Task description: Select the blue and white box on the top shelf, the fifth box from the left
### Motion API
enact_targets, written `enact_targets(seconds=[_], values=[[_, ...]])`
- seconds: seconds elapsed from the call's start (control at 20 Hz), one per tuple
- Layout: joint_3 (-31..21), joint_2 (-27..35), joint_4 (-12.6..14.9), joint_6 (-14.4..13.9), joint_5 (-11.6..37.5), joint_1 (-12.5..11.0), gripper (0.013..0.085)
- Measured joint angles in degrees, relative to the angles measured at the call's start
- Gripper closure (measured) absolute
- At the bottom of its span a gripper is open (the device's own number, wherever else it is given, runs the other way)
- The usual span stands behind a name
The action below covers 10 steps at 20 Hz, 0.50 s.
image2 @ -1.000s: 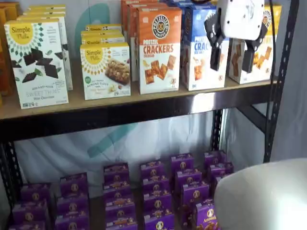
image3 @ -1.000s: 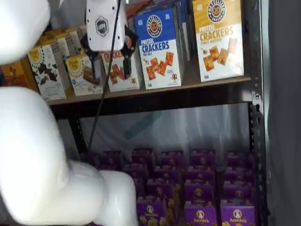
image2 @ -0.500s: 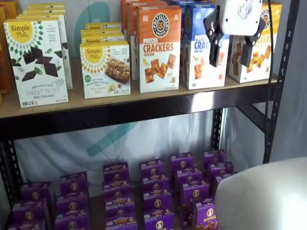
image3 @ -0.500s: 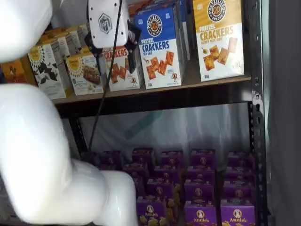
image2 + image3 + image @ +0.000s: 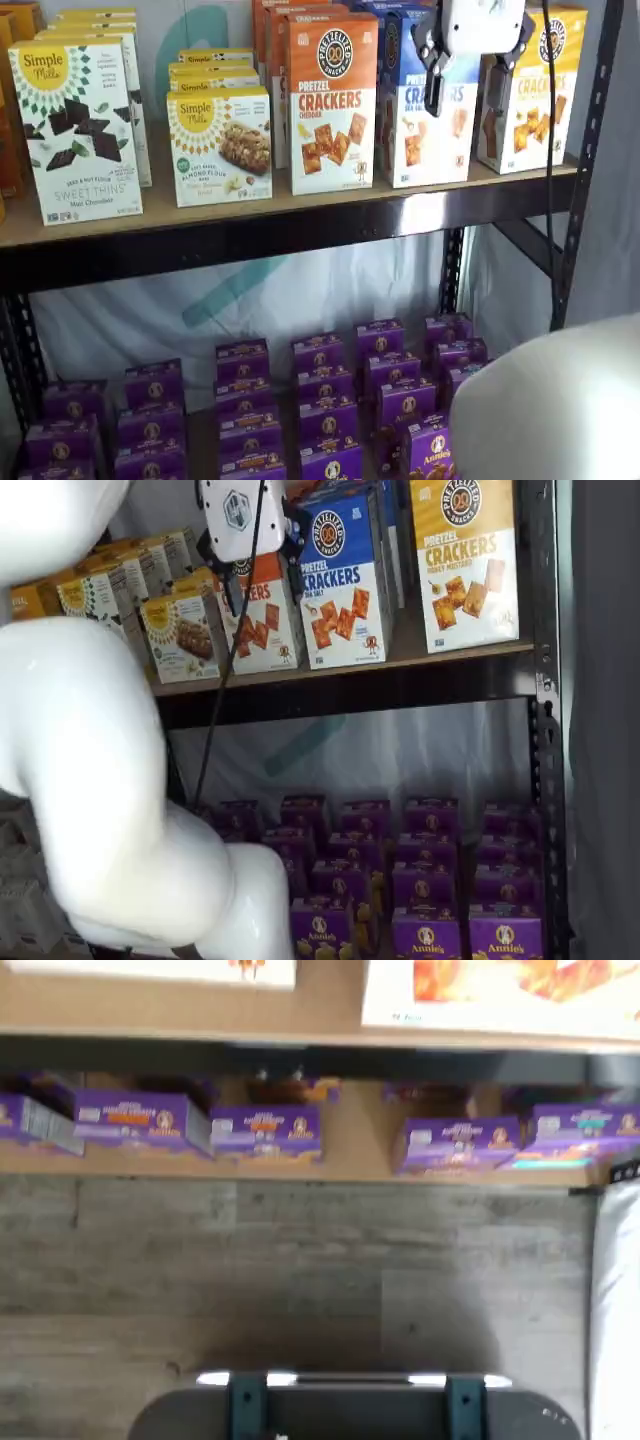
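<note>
The blue and white box (image 5: 415,120) stands upright on the top shelf (image 5: 300,208), between an orange-topped and a yellow-topped cracker box; it also shows in a shelf view (image 5: 345,580). My gripper (image 5: 465,90) hangs from the view's top edge in front of the box's right side, fingers pointing down with a plain gap between them, holding nothing. In a shelf view the gripper (image 5: 262,580) overlaps the orange-topped box just left of the blue one. The wrist view shows the shelf board (image 5: 200,1005) and parts of my gripper at the bottom edge.
An orange-topped cracker box (image 5: 332,100) and a yellow-topped one (image 5: 535,95) flank the target. Simple Mills boxes (image 5: 75,130) stand further left. Purple boxes (image 5: 320,400) fill the lower shelf. A black upright (image 5: 585,170) is at the right. My white arm (image 5: 100,780) fills the foreground.
The gripper has risen and moved in towards the blue and white box, still open. The boxes have not moved.
</note>
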<state>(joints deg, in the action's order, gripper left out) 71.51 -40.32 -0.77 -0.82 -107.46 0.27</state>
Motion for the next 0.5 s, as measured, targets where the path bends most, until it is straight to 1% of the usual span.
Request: enact_targets(seconds=[0.3,0.5], values=[[3.4,3.2,0.7,1.1,5.0,-1.0,0.013],[6.9,5.9,1.4,1.7,5.9,-1.5,0.013]])
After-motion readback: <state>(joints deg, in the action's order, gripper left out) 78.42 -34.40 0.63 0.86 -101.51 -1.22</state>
